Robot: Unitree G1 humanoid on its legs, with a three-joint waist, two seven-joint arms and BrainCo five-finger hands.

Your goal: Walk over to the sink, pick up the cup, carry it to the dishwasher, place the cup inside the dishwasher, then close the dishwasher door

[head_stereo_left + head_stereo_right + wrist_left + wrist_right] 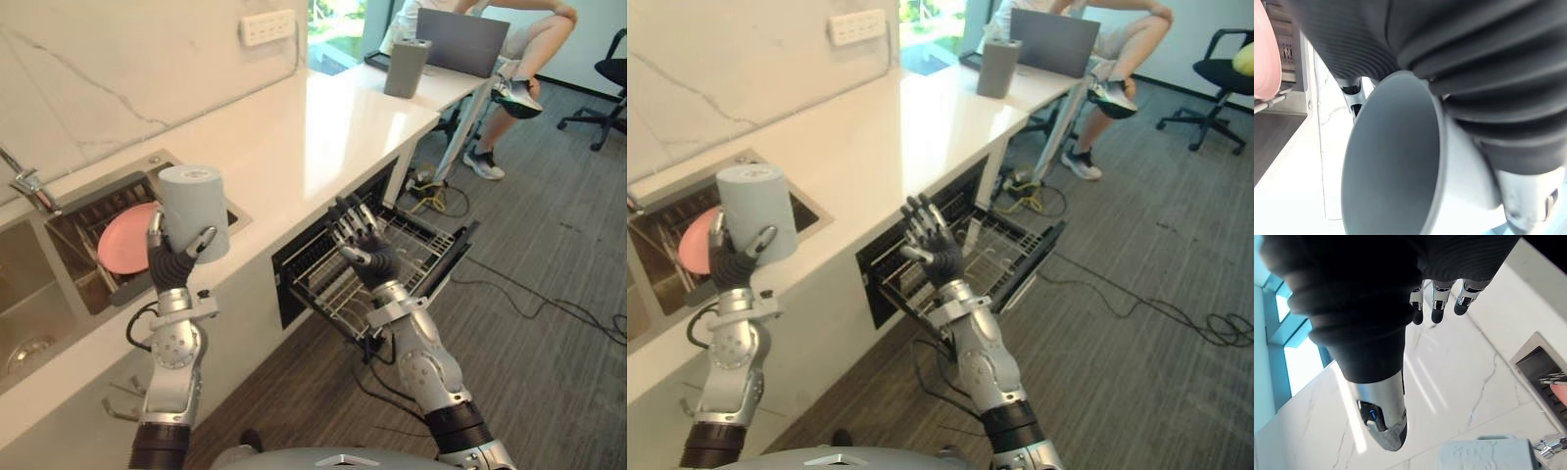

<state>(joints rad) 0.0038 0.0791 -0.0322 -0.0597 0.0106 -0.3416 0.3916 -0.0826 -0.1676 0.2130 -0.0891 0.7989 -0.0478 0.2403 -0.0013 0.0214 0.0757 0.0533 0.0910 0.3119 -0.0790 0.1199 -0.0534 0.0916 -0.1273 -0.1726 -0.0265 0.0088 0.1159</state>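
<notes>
My left hand (174, 257) holds a grey-blue cup (196, 211) upside down above the counter edge beside the sink (69, 240), fingers and thumb curled round it. The cup (1396, 161) looms close in the left wrist view, and it shows as cup (756, 210) in the right eye view. My right hand (361, 240) is raised with fingers straight and spread, holding nothing, above the pulled-out wire rack (392, 259) of the open dishwasher (294, 269) under the counter. Its fingers (1437, 308) point at the marble wall.
A pink plate (127, 238) stands in the sink's rack, with a faucet (29, 184) behind. A grey canister (407, 67) and laptop (462, 41) sit at the counter's far end, where a person (519, 59) is seated. Cables (549, 304) lie on the floor; an office chair (612, 83) stands far right.
</notes>
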